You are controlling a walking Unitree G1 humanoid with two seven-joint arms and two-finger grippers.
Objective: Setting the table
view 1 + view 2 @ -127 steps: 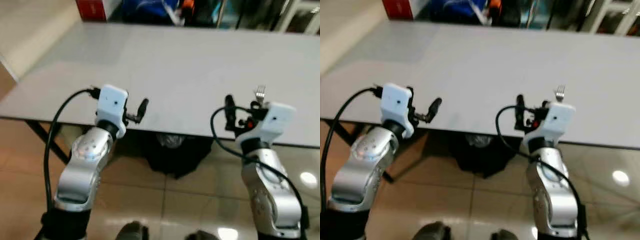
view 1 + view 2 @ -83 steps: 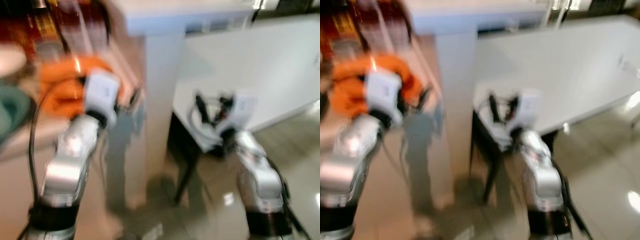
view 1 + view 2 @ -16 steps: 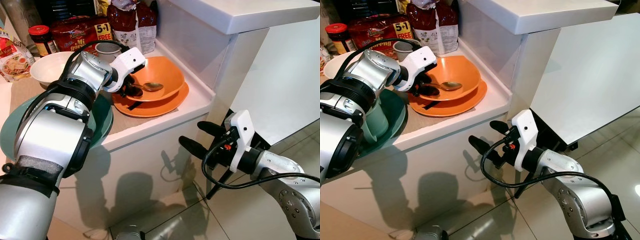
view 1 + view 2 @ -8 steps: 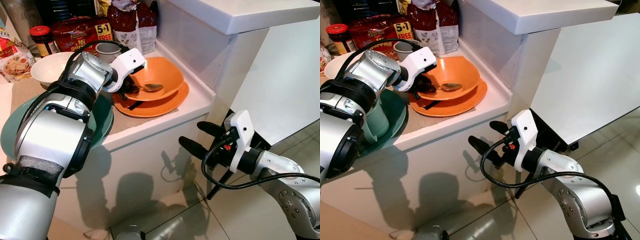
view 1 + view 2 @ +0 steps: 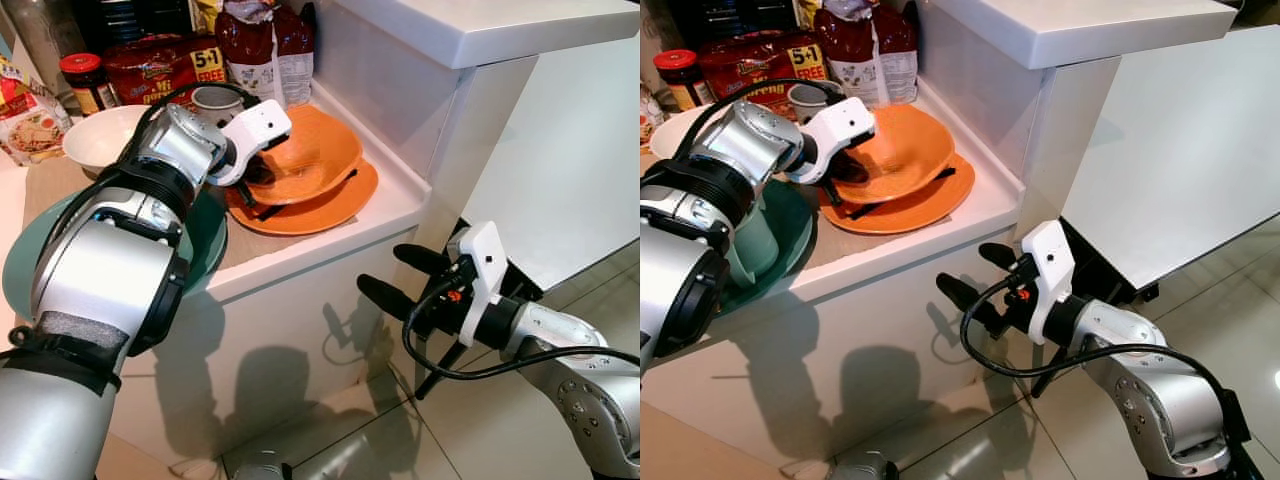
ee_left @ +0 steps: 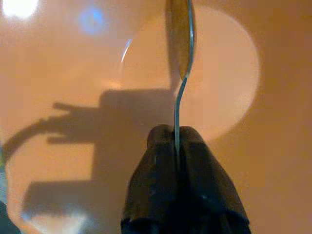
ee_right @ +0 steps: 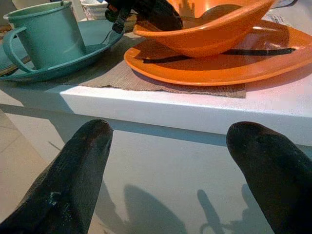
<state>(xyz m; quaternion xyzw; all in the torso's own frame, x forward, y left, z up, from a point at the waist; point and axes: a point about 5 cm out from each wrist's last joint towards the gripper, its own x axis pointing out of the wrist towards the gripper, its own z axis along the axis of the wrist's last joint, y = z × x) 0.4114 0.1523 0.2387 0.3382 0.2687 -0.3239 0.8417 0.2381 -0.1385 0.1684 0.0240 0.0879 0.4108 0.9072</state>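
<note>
**Left hand gripping a spoon inside the orange bowl**

You are looking down at a white table [image 5: 330, 235] whose near end is carrying the dishes. Your left hand [image 5: 252, 178] is reaching over the rim of the orange bowl [image 5: 310, 150], and its fingers [image 6: 183, 195] are pinching the thin handle of a spoon [image 6: 179, 44], whose head is lying against the bowl's inner floor. The bowl is sitting tilted, its right rim raised, on an orange plate [image 5: 335, 205]. A dark utensil [image 7: 258, 51] is lying on that plate beneath the bowl; what kind it is cannot be told. The plate is resting on a woven mat [image 7: 141, 78]. Just beside it, on the robot's left, a teal mug [image 7: 46, 34] is standing on a teal plate [image 7: 92, 46], and a white bowl [image 5: 95, 135] is sitting farther back.

Your right hand [image 5: 400, 275] is hovering below the table's edge, in front of its white side, with its two fingers [image 7: 75, 170] spread wide and gripping nothing.
</note>
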